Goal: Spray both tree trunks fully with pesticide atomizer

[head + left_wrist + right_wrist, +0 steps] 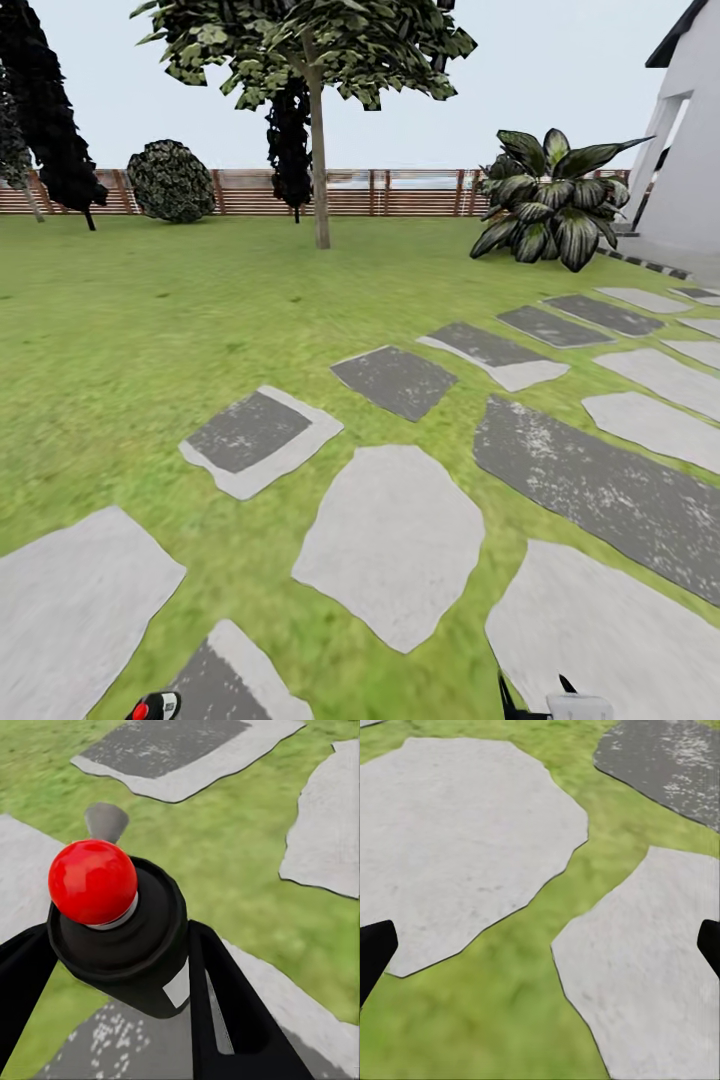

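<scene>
We have the pesticide atomizer (120, 922) pinched in our left claw (112, 967), lower left of the head frame; right claw (540, 945) spread, empty. The tree trunk (320, 170) stands far ahead, upper centre.

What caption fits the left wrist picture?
Left gripper holding the red-capped pesticide atomizer above grass and stepping stones.

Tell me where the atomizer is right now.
The atomizer sits clamped in the left gripper, low at the head view's left edge, above the stepping stones.
</scene>
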